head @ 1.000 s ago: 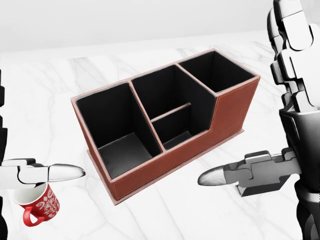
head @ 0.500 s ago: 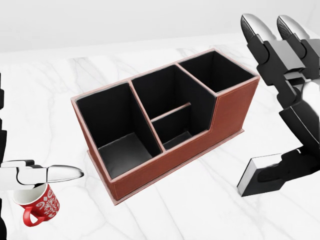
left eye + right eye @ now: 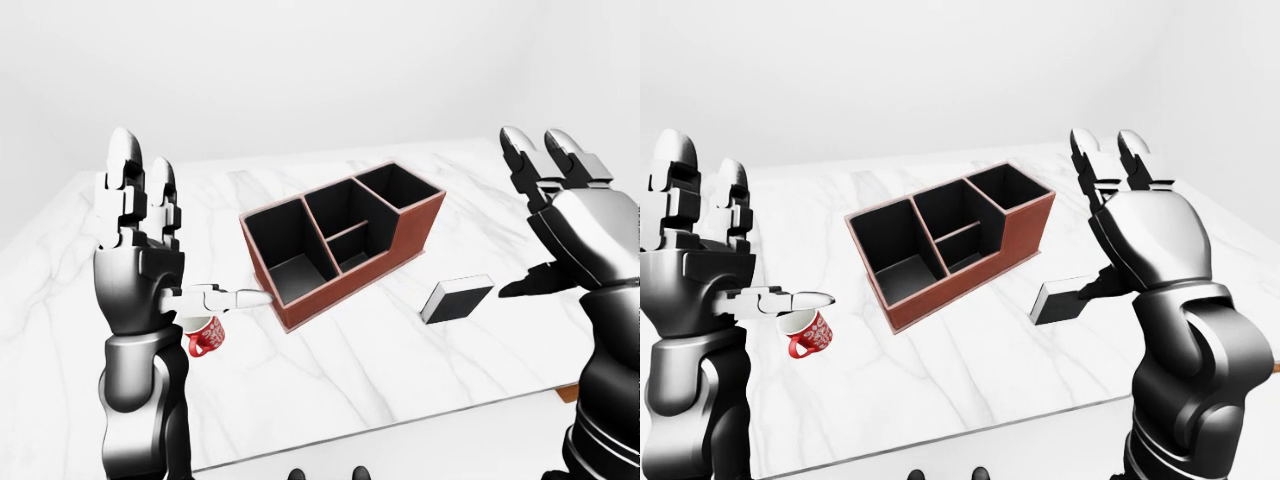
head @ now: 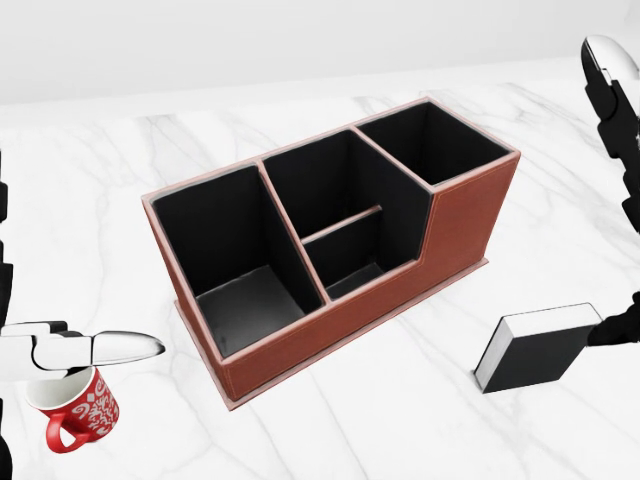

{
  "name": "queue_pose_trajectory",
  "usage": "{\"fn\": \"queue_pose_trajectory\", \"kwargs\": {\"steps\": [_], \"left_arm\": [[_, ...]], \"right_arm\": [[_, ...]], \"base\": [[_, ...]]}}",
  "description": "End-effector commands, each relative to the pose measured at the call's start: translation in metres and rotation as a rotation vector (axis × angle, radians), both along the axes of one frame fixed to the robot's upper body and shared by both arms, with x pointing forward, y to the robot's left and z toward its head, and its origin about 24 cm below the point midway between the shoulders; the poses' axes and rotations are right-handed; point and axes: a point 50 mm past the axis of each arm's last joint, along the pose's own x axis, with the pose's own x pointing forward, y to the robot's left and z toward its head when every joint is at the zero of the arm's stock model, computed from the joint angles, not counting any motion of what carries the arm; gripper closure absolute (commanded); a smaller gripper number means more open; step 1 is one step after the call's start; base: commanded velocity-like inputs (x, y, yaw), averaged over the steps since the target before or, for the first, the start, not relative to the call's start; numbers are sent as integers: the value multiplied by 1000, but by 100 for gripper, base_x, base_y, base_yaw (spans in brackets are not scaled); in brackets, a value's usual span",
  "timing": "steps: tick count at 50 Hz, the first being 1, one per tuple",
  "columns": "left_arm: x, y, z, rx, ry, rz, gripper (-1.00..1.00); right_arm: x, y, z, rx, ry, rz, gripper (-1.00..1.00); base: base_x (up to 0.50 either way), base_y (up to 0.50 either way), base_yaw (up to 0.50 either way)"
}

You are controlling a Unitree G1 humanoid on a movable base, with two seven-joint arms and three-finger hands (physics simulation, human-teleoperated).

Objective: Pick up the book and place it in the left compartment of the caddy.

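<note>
The book (image 4: 535,350), black-covered with white page edges, stands upright on its edge on the white marble table to the right of the caddy. The caddy (image 4: 470,215) is red-brown leather with a black lining, and its large left compartment (image 4: 235,275) holds nothing. My right hand (image 3: 535,215) is raised above and to the right of the book, fingers spread upward, open, with its thumb close to the book's right end. At the left, my left hand (image 3: 185,235) is also raised and open, thumb pointing toward the caddy.
A red mug (image 4: 75,410) with a white pattern stands just under my left thumb, left of the caddy. The table's near edge (image 3: 400,422) runs along the bottom of the left-eye view.
My right hand has lifted and drawn off to the right, uncovering the book it partly hid. The left hand, mug and caddy have not moved.
</note>
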Motion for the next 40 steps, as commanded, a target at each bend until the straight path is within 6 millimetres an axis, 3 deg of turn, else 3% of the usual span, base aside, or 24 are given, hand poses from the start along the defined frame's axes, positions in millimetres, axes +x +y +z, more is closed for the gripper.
{"fn": "queue_pose_trajectory", "kwargs": {"steps": [1,9,14,20,40], "left_arm": [[0,1,0,-2,2,1,-100],[0,0,-1,-2,5,-1,-100],[1,0,-3,-2,15,-3,-100],[1,0,-3,-4,13,-1,-100],[-3,-2,-1,-3,1,-5,-100]], "right_arm": [[8,-14,-21,36,107,-69,-100],[14,-16,-37,85,176,-64,-100],[23,-13,-62,133,284,-44,-100],[24,-19,-77,157,354,-63,-100],[49,-20,-109,177,515,-69,-100]], "base": [[0,0,0],[0,0,0],[0,0,0],[0,0,0],[0,0,0]]}}
